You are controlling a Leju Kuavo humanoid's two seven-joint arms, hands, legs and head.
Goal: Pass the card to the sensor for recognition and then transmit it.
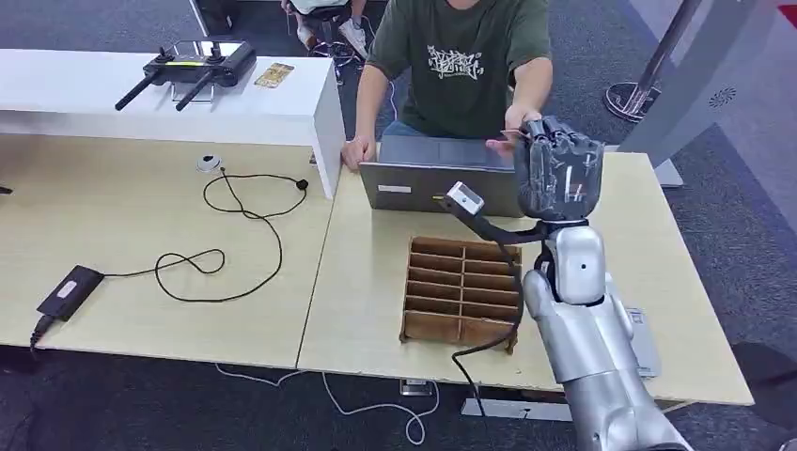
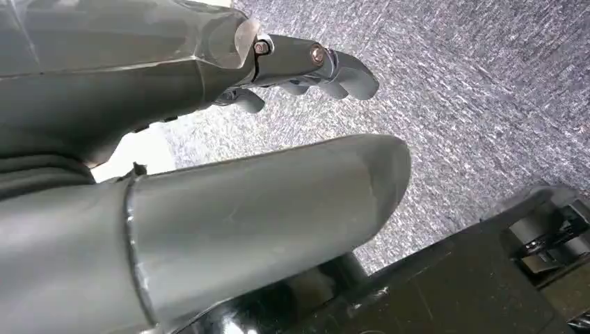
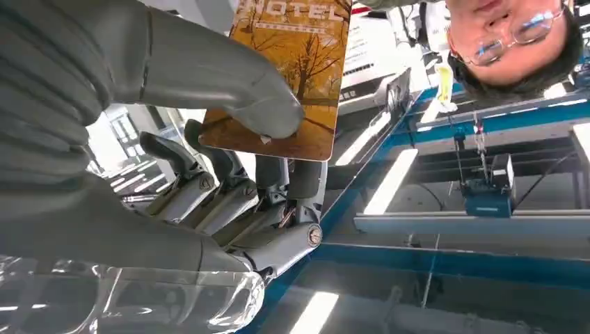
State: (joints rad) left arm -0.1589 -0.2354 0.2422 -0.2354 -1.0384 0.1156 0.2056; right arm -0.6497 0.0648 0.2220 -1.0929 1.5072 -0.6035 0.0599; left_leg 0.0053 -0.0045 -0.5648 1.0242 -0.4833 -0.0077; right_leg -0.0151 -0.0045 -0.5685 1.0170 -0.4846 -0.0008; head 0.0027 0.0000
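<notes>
The right hand (image 1: pixel 558 174) is raised over the far right of the table (image 1: pixel 376 310), beside a person's hand (image 1: pixel 507 141) above the laptop (image 1: pixel 414 183). From the wrist, the card (image 3: pixel 296 83) is seen pinched between thumb and fingers (image 3: pixel 209 156); from the head only its thin edge shows. The left hand (image 2: pixel 209 174) holds nothing, fingers loosely apart, over grey carpet (image 2: pixel 473 90).

The bench (image 1: pixel 169 235) looks like pale matt wood laminate. The divided tray (image 1: pixel 461 291) is brown wood or card. The card (image 3: pixel 296 76) is glossy printed plastic. The right hand (image 1: pixel 558 171) is dull grey plastic; the floor carpet (image 2: pixel 487 90) is rough.
</notes>
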